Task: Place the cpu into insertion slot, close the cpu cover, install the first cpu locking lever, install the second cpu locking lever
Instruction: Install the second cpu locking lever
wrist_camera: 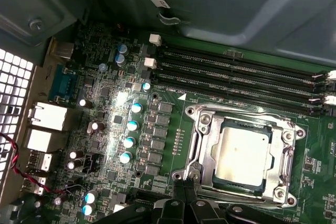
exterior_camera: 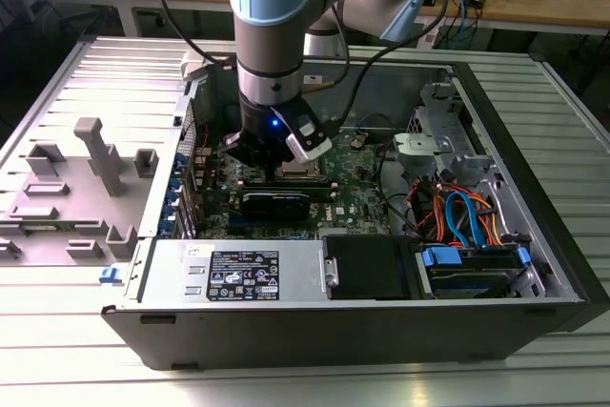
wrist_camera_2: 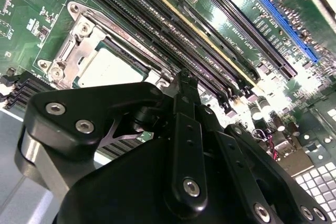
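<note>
The arm points straight down into the computer case (exterior_camera: pixel 534 235), gripper (wrist_camera: pixel 185 188) seemingly closed empty at the cpu's (wrist_camera: pixel 241 154) seven o'clock.

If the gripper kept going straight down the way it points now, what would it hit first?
Probably the cpu cover, at its near edge: the gripper points down at the motherboard, its fingertips beside the socket where the cpu sits. Depth is unclear, so it could land on bare board alongside.
</note>
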Controlling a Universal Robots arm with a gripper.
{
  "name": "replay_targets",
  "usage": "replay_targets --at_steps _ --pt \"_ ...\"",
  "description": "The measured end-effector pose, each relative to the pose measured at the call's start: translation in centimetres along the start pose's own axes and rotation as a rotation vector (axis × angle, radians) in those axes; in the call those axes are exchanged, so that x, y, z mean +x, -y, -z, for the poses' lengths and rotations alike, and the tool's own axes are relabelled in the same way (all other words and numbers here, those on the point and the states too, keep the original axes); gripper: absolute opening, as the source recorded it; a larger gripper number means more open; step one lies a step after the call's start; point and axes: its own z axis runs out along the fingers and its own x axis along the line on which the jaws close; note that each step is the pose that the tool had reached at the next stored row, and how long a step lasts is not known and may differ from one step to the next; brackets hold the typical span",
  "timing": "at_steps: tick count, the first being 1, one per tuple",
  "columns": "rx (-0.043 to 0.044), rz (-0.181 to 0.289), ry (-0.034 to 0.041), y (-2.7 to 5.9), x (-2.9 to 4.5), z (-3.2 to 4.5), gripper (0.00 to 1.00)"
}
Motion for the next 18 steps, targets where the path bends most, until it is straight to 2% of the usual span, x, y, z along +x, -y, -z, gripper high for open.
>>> replay_targets --at_steps 2,8,10,14,15,17,18 --pt "-0.0042 0.001 0.0009 0.00 0.01 -0.04 0.11" --pt "-0.0288 0.008 0.0053 0.02 0.05 -0.38 0.11" --pt "-0.0332 0.010 0.0059 0.03 0.06 -0.45 0.11" --pt "-0.0366 0.015 0.0063 -0.09 0.04 -0.77 0.11" --pt "-0.0357 0.019 0.0058 -0.24 -0.01 -0.83 0.11" --pt "-0.0018 0.024 -0.0019 -0.27 -0.02 -0.72 0.11" --pt "0.0017 0.025 -0.0036 -0.32 -0.01 -0.35 0.11"
